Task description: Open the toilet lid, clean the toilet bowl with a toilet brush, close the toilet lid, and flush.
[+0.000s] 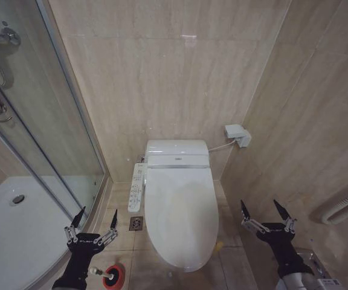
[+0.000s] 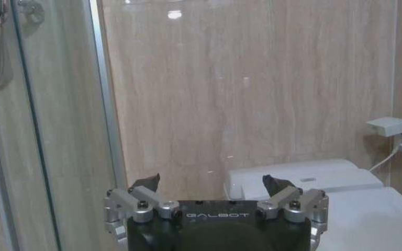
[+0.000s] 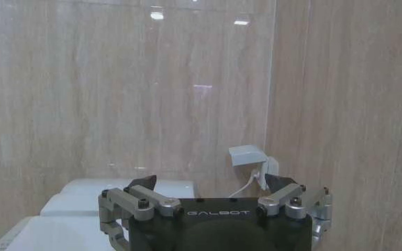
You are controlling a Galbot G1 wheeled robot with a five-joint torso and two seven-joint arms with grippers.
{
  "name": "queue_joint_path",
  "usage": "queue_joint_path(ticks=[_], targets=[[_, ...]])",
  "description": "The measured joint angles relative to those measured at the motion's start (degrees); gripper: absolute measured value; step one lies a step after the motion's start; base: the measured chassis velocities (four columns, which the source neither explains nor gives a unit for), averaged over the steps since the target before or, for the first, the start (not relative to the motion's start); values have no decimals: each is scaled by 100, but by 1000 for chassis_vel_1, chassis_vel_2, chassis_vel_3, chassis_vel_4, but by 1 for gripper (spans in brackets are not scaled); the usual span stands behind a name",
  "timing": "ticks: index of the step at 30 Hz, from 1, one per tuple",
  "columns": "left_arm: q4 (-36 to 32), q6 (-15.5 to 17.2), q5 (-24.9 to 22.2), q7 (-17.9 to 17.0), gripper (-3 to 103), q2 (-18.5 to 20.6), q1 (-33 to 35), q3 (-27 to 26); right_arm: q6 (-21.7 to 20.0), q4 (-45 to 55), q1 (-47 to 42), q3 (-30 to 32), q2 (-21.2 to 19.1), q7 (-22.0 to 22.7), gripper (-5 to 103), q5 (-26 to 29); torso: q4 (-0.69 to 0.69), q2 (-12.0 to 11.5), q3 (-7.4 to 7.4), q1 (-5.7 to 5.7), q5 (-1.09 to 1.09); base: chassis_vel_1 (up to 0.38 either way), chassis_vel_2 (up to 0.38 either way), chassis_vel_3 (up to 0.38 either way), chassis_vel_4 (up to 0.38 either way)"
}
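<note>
Clearly, the lid was down over the bowl, between the shower and the right wall. Left gripper hung left of the toilet, fingers spread, holding nothing, above the brush in its red cup. Right gripper was spread too, beside the right wall.

The head camera looks steeply down from above at the closed toilet lid and floor. Each wrist camera sits low behind its own pincer, facing the tiled back wall (both catch the wall socket).
</note>
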Motion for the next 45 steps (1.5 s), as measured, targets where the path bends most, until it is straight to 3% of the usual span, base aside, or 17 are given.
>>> queue_joint_path(ticks=[45], targets=[[0,0,0,0,99,0,0,0,0,0,0,0,0,1,100,-1,0,0,0,0,0,0,0,0,0]])
